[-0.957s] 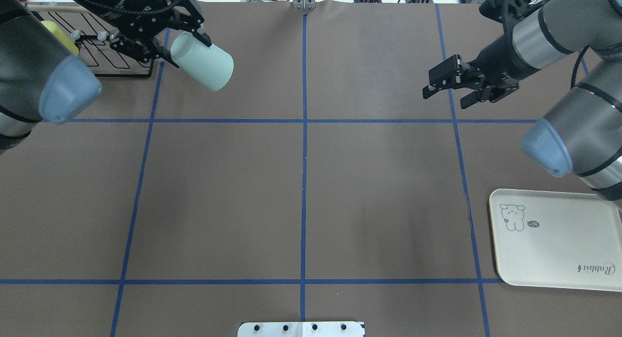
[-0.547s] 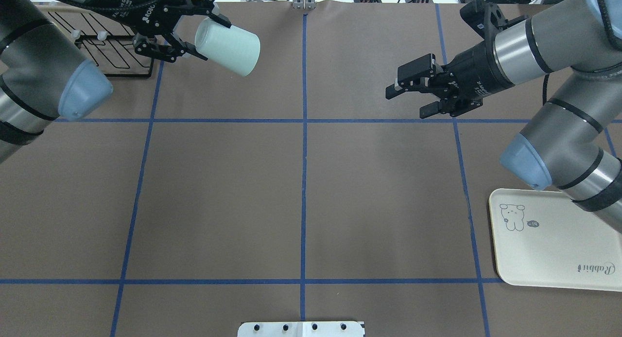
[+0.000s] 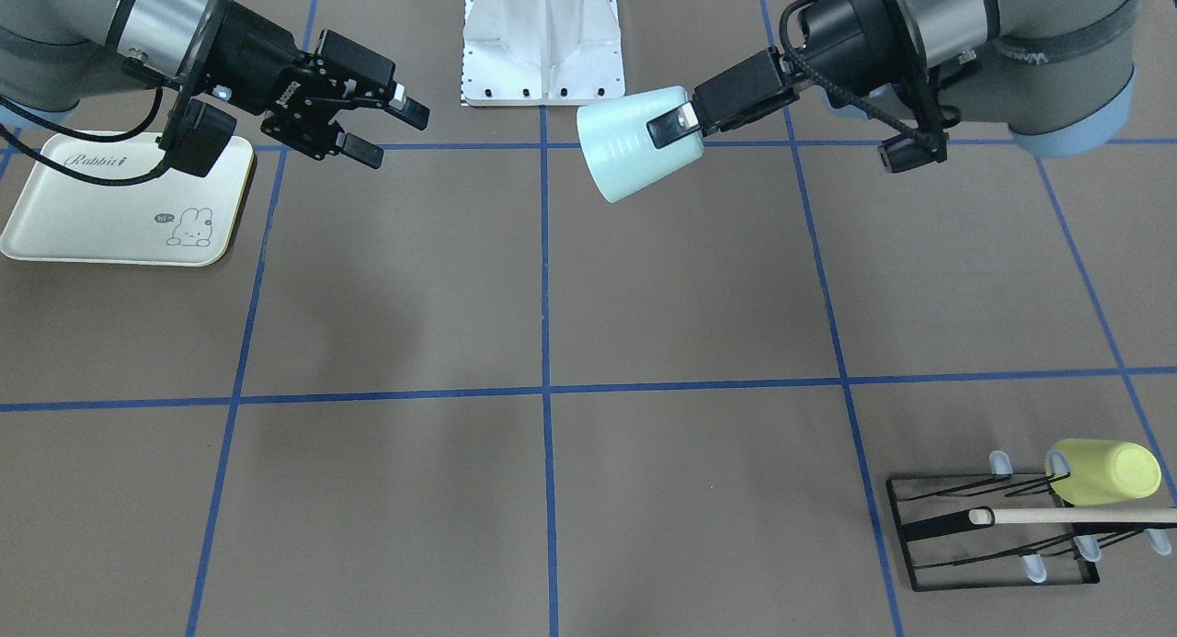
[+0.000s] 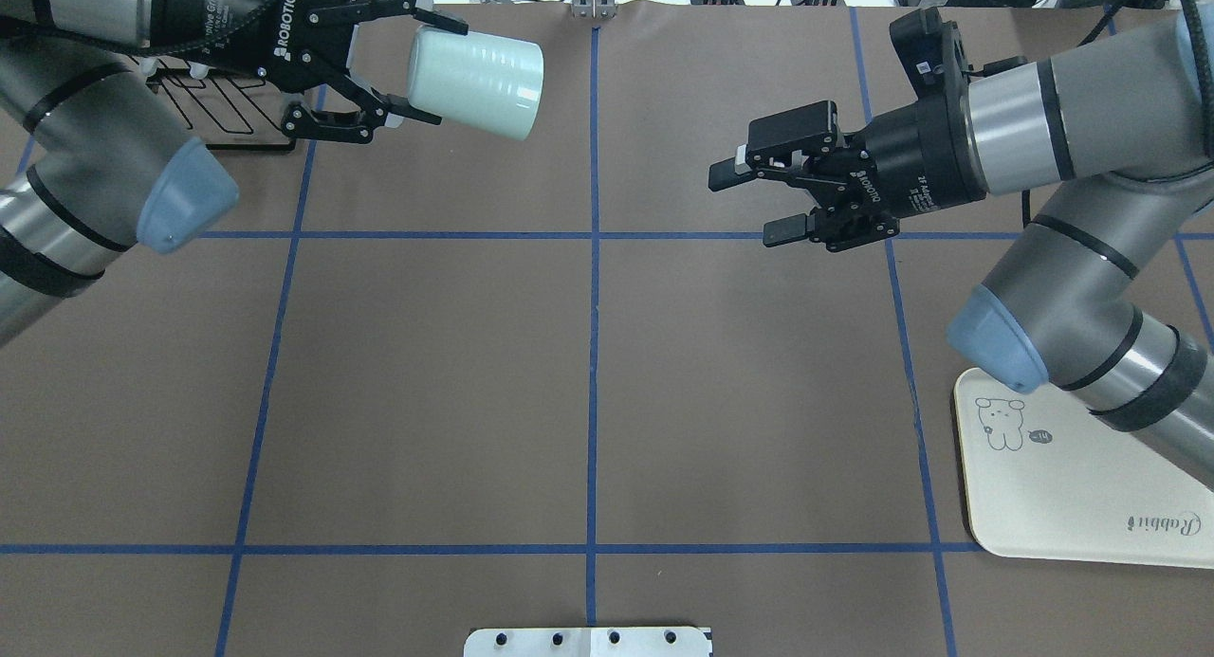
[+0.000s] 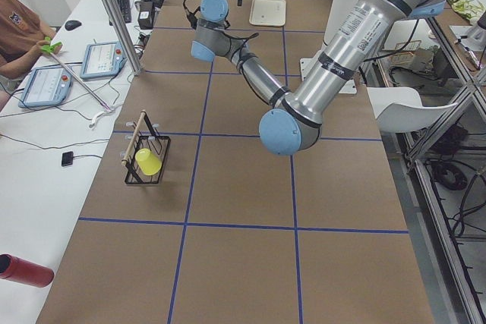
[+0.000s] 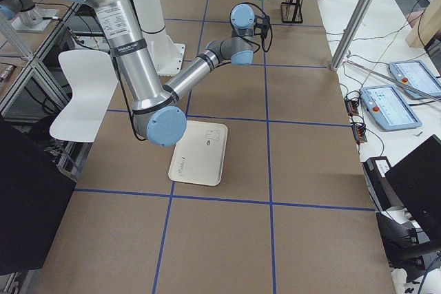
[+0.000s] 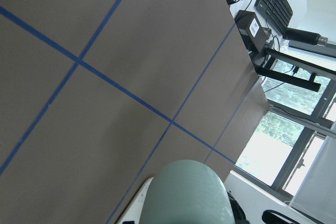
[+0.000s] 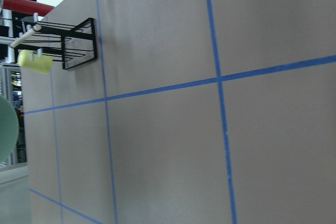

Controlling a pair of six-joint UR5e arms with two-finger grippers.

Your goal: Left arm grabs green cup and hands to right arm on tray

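Your left gripper (image 4: 432, 69) has its fingers clamped across the narrow base end of the green cup (image 4: 476, 83), holding it on its side in the air over the far part of the table, just on the left arm's side of the centre line, with the mouth pointing at the right gripper (image 4: 749, 202). That gripper hangs well apart from the cup with its fingers spread wide and nothing between them. Watch the hold: it sits only on the small end of a smooth, tapered tumbler, so any nudge from the incoming fingers could likely pivot or slide the cup out. The mouth end is the wider one, and I judge the right fingers may catch the rim rather than straddle it if you come in off line. Let go on the left before the right has closed and the cup drops to the table, well short of the tray (image 4: 1072, 486), which lies near the right arm's base.
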